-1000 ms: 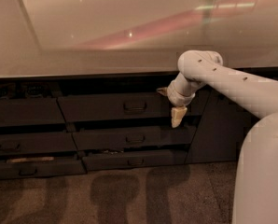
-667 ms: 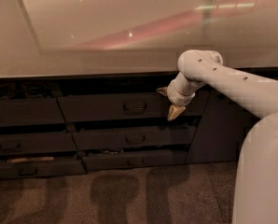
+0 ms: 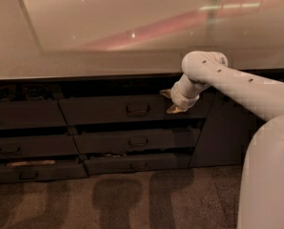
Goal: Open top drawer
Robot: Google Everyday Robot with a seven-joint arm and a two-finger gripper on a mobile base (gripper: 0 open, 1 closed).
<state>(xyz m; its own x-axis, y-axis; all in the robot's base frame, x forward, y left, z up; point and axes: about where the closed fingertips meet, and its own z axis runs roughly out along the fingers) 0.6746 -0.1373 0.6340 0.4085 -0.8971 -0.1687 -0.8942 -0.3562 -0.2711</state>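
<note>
Top drawer [image 3: 99, 112] sits directly under the countertop [image 3: 108, 56] and looks shut, loop handle [image 3: 138, 109] at its centre. Gripper [image 3: 171, 102] is just right of that handle, close to the front, fingers nearly closed, holding nothing. I'd shift left, close on the loop, pull straight out. Contents hidden. The lowest drawer [image 3: 42, 171], below-left of the top drawer, is ajar with something pale [image 3: 30, 163] showing.
</note>
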